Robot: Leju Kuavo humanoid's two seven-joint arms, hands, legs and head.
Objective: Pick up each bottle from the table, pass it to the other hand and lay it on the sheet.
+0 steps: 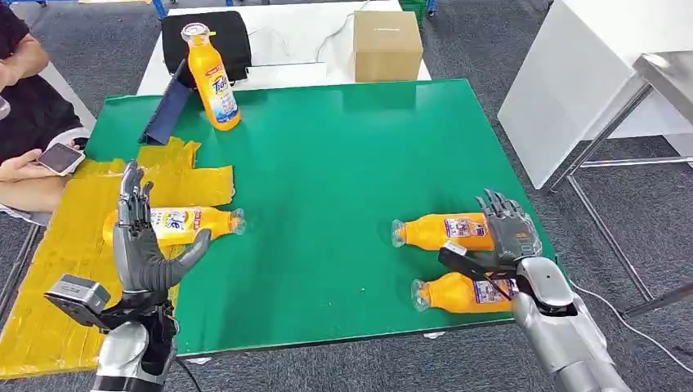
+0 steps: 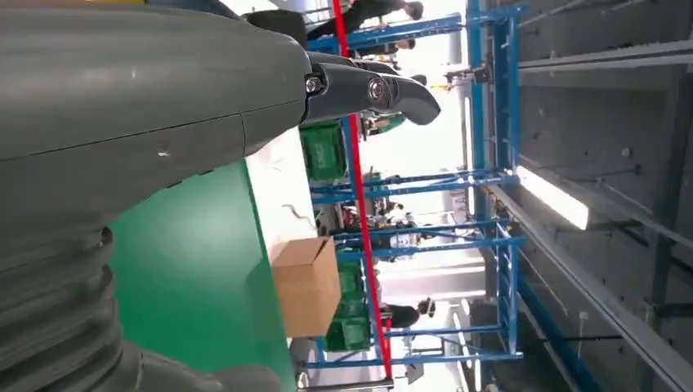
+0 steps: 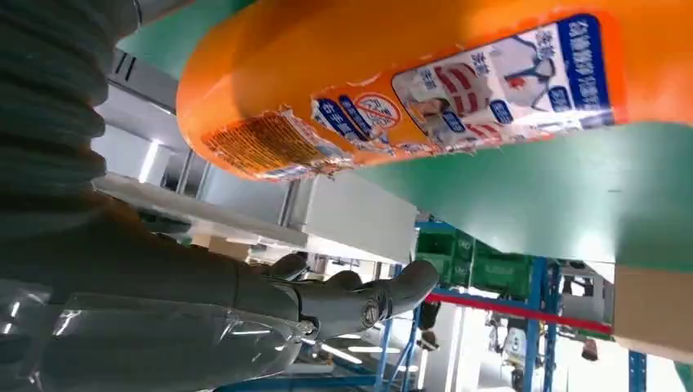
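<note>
R hand [image 1: 505, 237], fingers apart w/ nothing held, sits over two lying bottles: far bottle [image 1: 441, 231] under its palm and fingers, near bottle [image 1: 462, 294] under the wrist; wrap the far one mid-label before lifting toward the open, empty L hand [image 1: 143, 245].

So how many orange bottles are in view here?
4: one upright at the far left of the green mat, one lying on the yellow sheet, two lying near the right hand.
</note>
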